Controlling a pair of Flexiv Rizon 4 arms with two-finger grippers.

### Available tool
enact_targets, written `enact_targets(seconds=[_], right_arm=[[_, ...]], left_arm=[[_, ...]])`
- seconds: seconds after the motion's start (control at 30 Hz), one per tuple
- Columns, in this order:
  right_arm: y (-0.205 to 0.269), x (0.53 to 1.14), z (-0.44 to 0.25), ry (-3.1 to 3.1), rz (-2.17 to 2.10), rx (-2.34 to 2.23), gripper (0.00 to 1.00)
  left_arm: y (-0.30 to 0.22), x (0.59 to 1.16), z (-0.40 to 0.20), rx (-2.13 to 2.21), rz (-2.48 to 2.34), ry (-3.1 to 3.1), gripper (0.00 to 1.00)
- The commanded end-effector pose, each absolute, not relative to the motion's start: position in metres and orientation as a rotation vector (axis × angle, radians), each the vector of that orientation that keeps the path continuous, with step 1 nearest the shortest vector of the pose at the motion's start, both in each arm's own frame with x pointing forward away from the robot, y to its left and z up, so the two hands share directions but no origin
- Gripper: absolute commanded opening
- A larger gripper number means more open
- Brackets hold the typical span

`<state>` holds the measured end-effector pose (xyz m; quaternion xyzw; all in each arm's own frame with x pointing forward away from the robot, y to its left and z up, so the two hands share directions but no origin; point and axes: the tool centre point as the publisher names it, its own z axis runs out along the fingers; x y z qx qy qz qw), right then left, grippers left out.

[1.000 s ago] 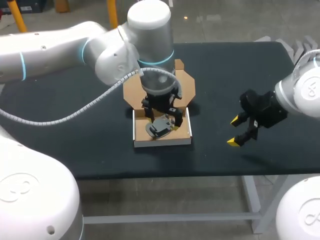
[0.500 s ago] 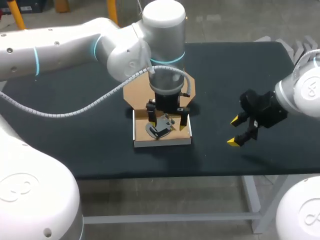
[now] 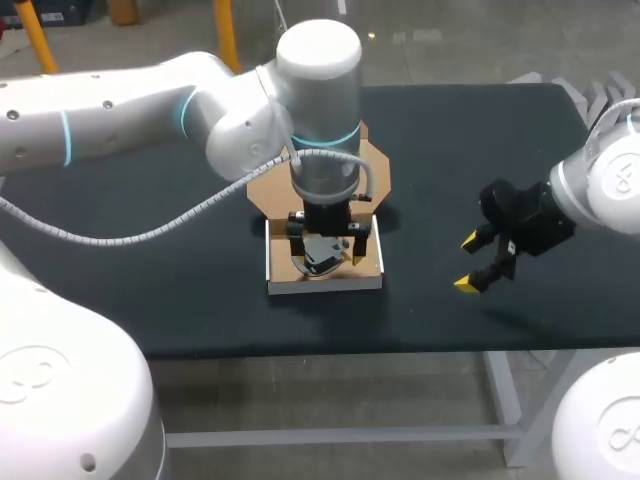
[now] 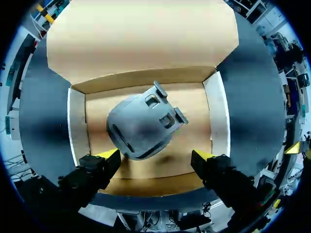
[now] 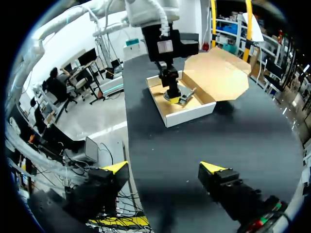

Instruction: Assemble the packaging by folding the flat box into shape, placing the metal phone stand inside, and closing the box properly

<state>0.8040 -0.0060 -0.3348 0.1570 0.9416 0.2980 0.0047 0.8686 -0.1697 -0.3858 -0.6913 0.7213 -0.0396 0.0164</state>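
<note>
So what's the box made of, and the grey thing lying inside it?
The box looks like cardboard: dull brown inside, white on its thin walls, with creased folds. The stand looks like metal, grey with a smooth matte coat and neat cut-out slots, though painted plastic could look much the same.

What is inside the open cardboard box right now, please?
The grey phone stand lies on the brown floor of the box, just ahead of the open left tool. The floor beneath the stand is covered.
</note>
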Motion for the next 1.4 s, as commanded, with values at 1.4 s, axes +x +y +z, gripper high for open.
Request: enact_targets(seconds=[1.4], right_arm=[[-0.008, 0.804, -0.334, 2.949, 0.941, 0.488, 1.00]], left_arm=[[-0.170, 0.778, -0.406, -2.282, 0.002, 2.155, 1.00]])
